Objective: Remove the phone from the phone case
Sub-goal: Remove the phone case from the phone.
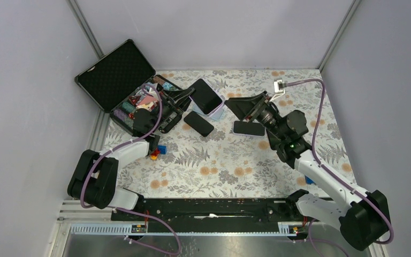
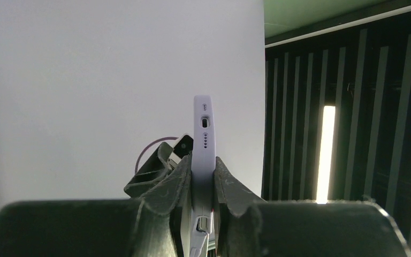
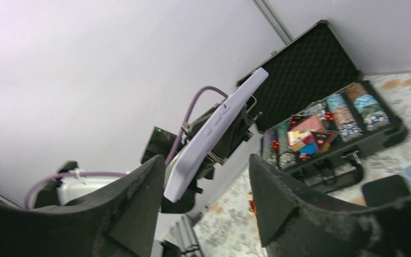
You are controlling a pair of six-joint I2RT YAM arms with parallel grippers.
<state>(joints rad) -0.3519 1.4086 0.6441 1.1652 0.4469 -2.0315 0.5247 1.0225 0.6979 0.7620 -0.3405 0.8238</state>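
Observation:
My left gripper point(image 1: 188, 97) is shut on a phone point(image 1: 204, 95) with a dark screen, fitted in a lilac case, and holds it above the table at the back middle. In the left wrist view the case point(image 2: 204, 134) stands edge-on between the closed fingers, my left gripper point(image 2: 203, 161) clamped on its flat sides. My right gripper point(image 1: 244, 108) is open just right of the phone, not touching it. In the right wrist view the lilac case point(image 3: 214, 134) shows tilted beyond my open right gripper point(image 3: 206, 161), nearer its left finger.
An open black case point(image 1: 123, 88) of poker chips lies at the back left. A black phone point(image 1: 198, 123) and another phone point(image 1: 248, 128) lie on the floral table. A light blue item point(image 1: 220, 113) lies under the held phone. Coloured blocks point(image 1: 158, 151) lie front left.

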